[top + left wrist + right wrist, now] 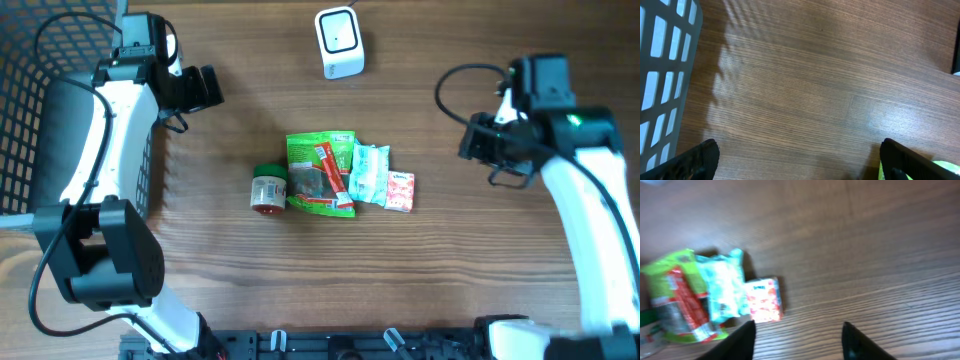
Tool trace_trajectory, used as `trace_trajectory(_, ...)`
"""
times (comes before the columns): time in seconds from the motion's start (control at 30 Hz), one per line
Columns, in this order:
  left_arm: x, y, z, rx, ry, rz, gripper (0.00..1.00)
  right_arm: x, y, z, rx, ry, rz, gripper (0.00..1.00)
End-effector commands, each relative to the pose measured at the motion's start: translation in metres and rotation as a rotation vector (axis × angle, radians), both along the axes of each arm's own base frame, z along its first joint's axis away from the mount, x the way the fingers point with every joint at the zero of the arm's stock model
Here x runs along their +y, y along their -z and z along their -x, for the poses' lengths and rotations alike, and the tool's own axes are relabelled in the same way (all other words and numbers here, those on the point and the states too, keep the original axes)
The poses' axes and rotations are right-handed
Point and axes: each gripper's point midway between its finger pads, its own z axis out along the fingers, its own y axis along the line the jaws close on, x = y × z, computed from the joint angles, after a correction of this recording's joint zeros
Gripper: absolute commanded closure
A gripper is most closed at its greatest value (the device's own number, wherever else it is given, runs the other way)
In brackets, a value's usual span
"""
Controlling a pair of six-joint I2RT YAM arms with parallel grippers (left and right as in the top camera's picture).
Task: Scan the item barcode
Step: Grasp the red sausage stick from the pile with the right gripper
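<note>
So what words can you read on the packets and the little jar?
No words are readable in any view.
green pouch: print too small.
red sachet: print too small.
teal packet: print blurred.
pink packet: lettering blurred.
jar: label too small.
white scanner: no words visible.

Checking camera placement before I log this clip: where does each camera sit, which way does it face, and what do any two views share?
Overhead: fixed above the table, looking straight down; both arms show, left gripper beside the basket, right gripper right of the green packet.
Left wrist: on the left arm, facing bare table beside the basket; the left fingertips show.
Right wrist: on the right arm, facing the green packet, teal packet and pink packet; the right fingertips show.
Shared: overhead and right wrist both show those packets.
</note>
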Motion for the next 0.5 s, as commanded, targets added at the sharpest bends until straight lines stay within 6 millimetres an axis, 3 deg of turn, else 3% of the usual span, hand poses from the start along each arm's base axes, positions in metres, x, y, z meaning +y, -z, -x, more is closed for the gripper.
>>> trace_trajectory(0.0, 0.002, -0.010, -0.002, -0.026, -0.013, -0.003, 0.00, 0.027, 0.052, -0.011, 0.120, -0.125, -0.129, 0.82)
trace_trajectory(0.03, 0.002, -0.010, -0.002, -0.026, -0.013, -0.003, 0.00, 0.039, 0.064, -0.015, 0.141, -0.179, -0.186, 0.80)
trace_trajectory(0.1, 0.002, -0.010, -0.002, -0.026, -0.013, -0.003, 0.00, 0.043, 0.088, -0.018, 0.195, -0.204, -0.209, 0.68)
trace_trajectory(0.27, 0.002, -0.010, -0.002, -0.026, -0.012, -0.003, 0.00, 0.050, 0.125, -0.012, 0.312, -0.230, -0.230, 0.66)
trace_trajectory(0.37, 0.002, -0.010, -0.002, -0.026, -0.012, -0.003, 0.00, 0.068, 0.124, -0.013, 0.292, -0.301, -0.259, 0.67)
trace_trajectory(0.47, 0.002, -0.010, -0.002, -0.026, -0.013, -0.003, 0.00, 0.114, 0.115, -0.023, 0.195, -0.441, -0.353, 0.64)
